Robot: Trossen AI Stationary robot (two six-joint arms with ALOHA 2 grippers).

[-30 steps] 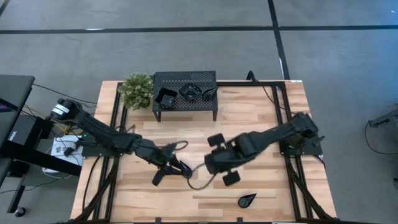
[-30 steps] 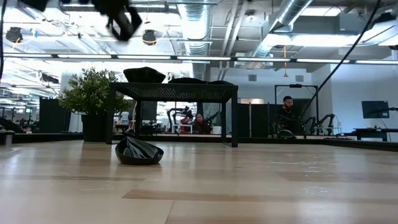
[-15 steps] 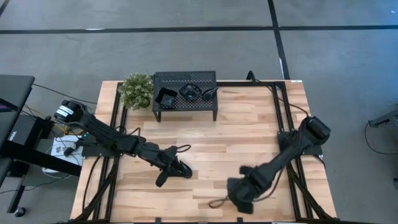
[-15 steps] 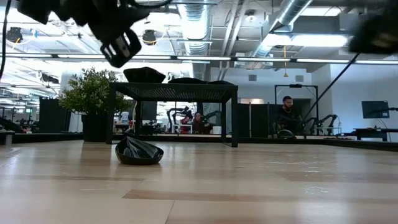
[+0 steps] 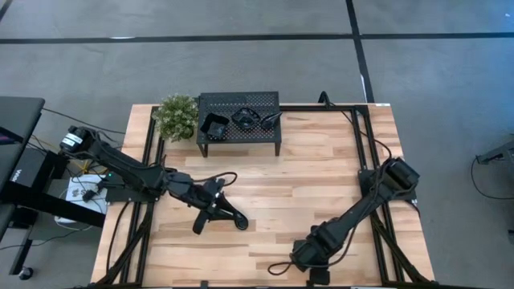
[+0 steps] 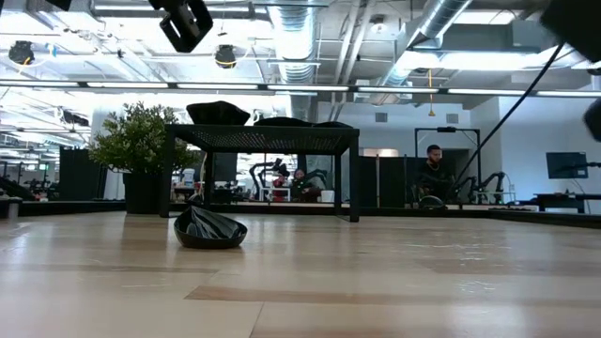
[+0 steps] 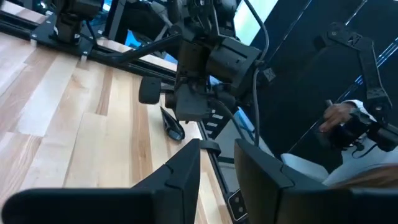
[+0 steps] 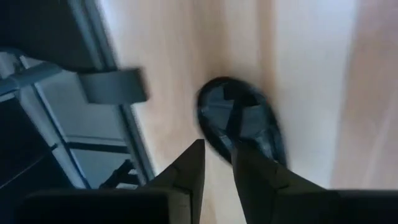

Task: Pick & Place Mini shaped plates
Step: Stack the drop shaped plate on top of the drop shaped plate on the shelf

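Here, nearest the table's front edge, the right gripper hangs low over a teardrop-leaf plate lying flat on the wood beside the frame rail; the right wrist view shows its two fingers set narrowly apart, just short of the plate and clasping nothing (the plate itself is hidden under the arm in the overhead view). Farther in, left of centre, the left gripper is raised above the table, its fingers a small gap apart with nothing visibly between them; the overhead view does not settle whether the dark shape at its tip is a plate. In the low view, a crumpled-looking black dish rests on the tabletop in front of the stand. At the far edge stands the black perforated stand, carrying several small black plates, with a potted plant just beside it. Beyond the table, a person sits in the room.
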